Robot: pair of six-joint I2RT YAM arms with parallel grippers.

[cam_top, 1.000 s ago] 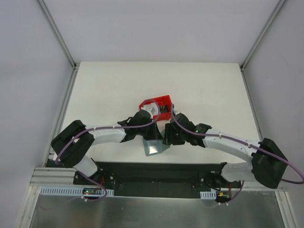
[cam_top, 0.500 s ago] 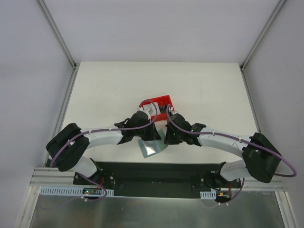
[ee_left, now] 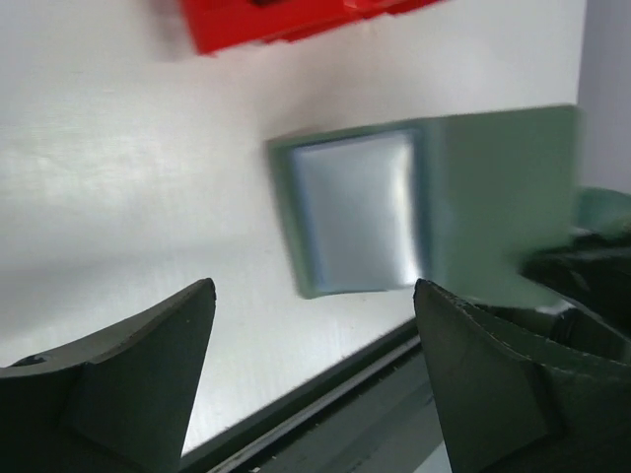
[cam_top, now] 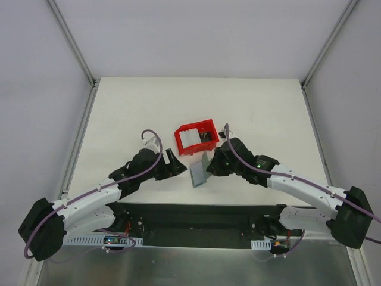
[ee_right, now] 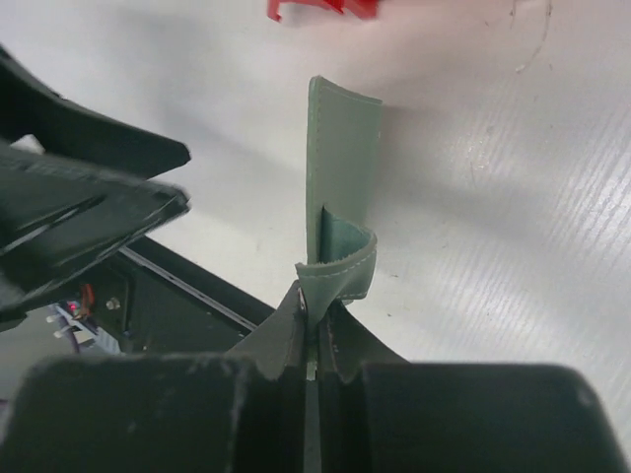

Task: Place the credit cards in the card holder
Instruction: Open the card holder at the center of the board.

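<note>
**Card holder pinched in my right jaws, left jaws wide open**

My right jaws are closed on one edge of the card holder (cam_top: 198, 173). From my right wrist I see the grey-green leather squeezed between the two fingers, with a folded lip just above them. The rest of the flap (ee_right: 341, 158) reaches away from me toward the bench (cam_top: 137, 113). I cannot tell if its far edge touches the surface.

The holder is unfolded and stands tilted, just in front of the red bin (cam_top: 195, 136), between my two arms.

My left jaws are spread wide and grip nothing. They hang beside the holder, on its left, apart from it. From the left wrist I see its inside, a little blurred, with a shiny pocket (ee_left: 355, 212).

The credit cards (cam_top: 190, 137) lie in the red bin: one pale card, and something dark beside it.
</note>
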